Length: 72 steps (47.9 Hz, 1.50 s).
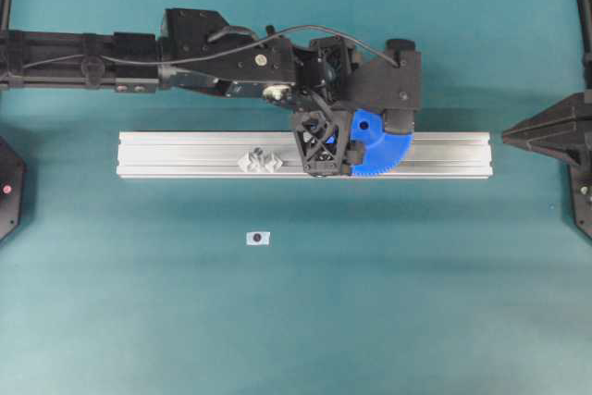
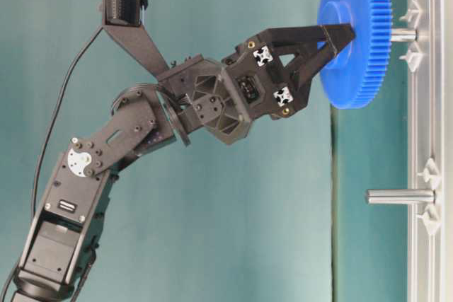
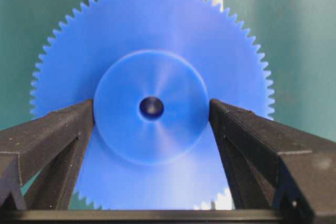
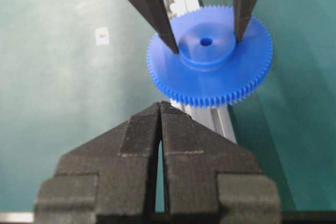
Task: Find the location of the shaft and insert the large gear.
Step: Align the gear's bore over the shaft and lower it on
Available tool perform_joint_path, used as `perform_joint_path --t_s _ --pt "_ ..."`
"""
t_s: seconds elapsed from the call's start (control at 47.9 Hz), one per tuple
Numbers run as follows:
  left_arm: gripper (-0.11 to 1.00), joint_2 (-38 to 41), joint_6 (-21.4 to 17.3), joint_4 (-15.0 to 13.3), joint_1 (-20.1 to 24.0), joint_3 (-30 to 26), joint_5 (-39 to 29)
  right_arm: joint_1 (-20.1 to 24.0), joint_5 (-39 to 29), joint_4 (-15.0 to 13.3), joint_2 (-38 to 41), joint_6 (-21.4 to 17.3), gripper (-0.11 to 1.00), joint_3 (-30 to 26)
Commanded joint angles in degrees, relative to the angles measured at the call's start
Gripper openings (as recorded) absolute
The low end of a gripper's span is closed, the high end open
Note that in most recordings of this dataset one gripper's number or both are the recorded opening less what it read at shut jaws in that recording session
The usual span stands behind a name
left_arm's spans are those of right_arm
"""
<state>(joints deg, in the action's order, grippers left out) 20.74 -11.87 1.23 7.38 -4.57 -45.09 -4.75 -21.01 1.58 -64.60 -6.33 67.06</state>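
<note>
The large gear (image 1: 384, 145) is a bright blue toothed disc with a raised hub and a small centre hole. My left gripper (image 1: 335, 143) is shut on its hub, one finger on each side, as the left wrist view (image 3: 151, 108) shows. In the table-level view the gear (image 2: 357, 68) hangs flat over the shaft (image 2: 403, 35), a pale pin between two translucent mounts. The shaft's lower part shows under the gear; its tip is hidden by the gear. My right gripper (image 4: 160, 104) is shut and empty, back from the gear (image 4: 210, 82).
The aluminium rail (image 1: 185, 150) lies across the teal table and carries both mounts. A second mount with a dark-topped pin (image 1: 262, 160) stands left of the gear. A small grey tab with a dark hole (image 1: 258, 239) lies in front of the rail.
</note>
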Motion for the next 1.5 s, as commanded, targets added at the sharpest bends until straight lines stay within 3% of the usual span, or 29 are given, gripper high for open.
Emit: perform_joint_path --t_s 0.0,0.626,1.002,1.482 --pt "0.91 -2.1 -0.2 0.3 0.4 -2.5 -0.7 0.0 0.3 0.0 0.2 -0.4 0.03 -0.5" --pt "0.91 1.4 -0.2 0.1 -0.3 -11.1 -3.4 -0.1 0.4 0.0 0.1 -0.5 0.03 -0.5" --pt "0.90 5.5 0.3 0.1 -1.3 -11.2 -4.2 0.0 0.7 0.0 0.1 -0.5 0.03 -0.5" --pt "0.90 2.2 -0.4 0.3 1.1 -11.6 -11.1 0.0 0.7 0.0 0.1 -0.4 0.03 -0.5"
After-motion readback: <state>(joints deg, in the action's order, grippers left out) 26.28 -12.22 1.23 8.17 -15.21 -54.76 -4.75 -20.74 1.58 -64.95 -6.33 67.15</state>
